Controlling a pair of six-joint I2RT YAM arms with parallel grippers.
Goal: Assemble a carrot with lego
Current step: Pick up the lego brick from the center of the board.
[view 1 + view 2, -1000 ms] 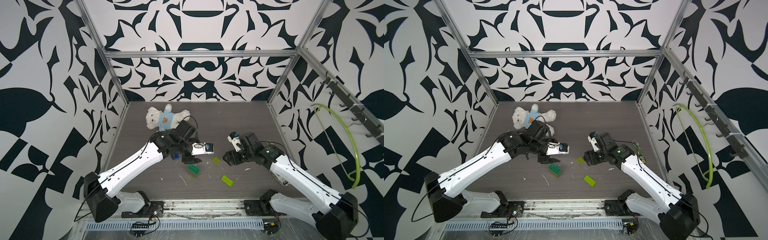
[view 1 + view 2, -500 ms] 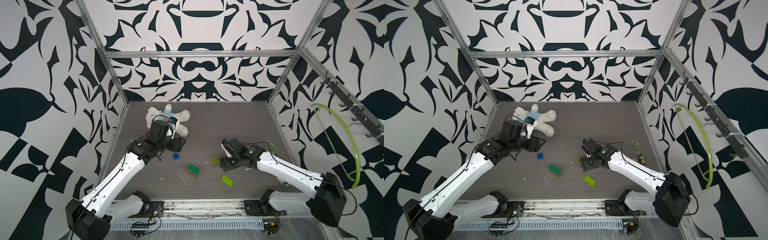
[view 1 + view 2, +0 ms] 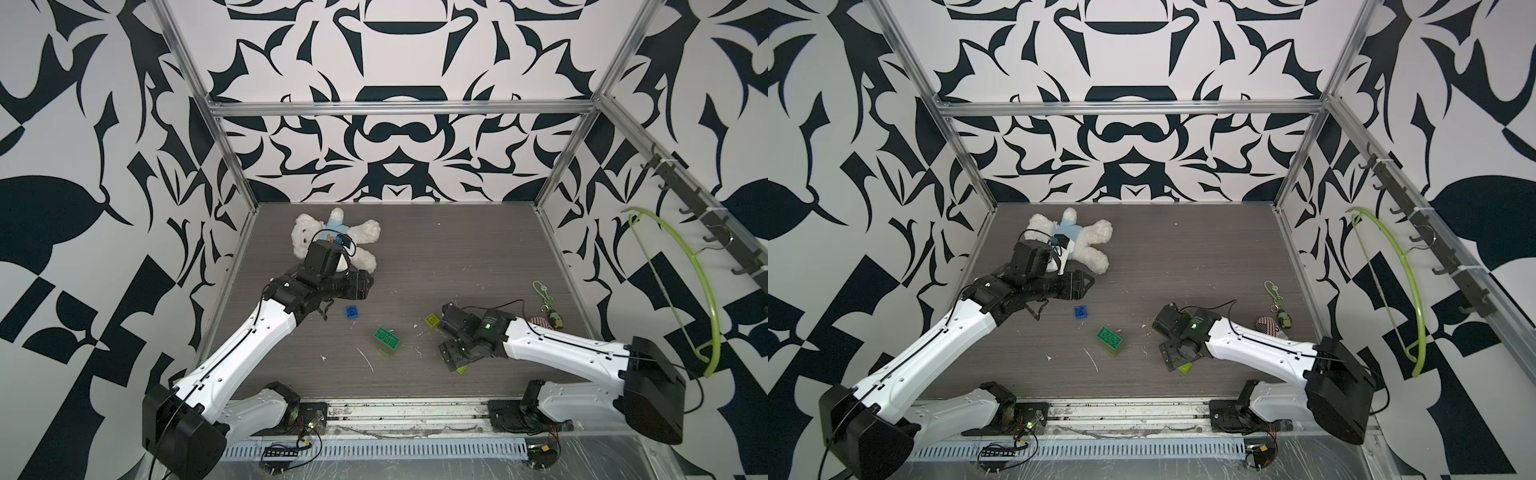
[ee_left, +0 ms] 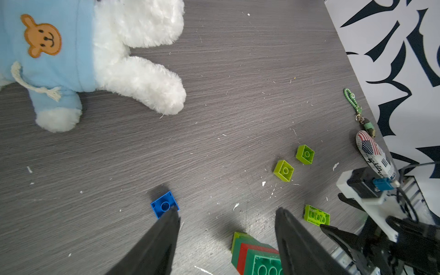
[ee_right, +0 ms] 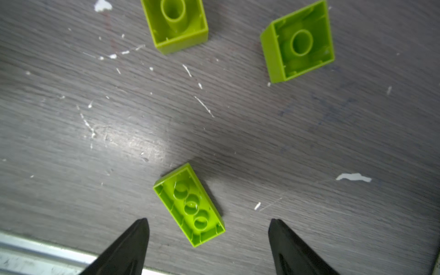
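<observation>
Now the right gripper (image 5: 208,221) is hovering spread and empty, the oblong lime brick (image 5: 189,206) lying between its jaws, long axis slanting across them.

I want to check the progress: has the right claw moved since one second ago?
Yes. In a top view the right claw came toward the base rail, from beside a square lime brick to above the oblong lime brick.

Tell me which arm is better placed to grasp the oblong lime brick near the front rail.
Right. The right tool, open, hangs over the oblong lime brick, straddling it in its wrist view. The left tool is off by the blue brick.
</observation>
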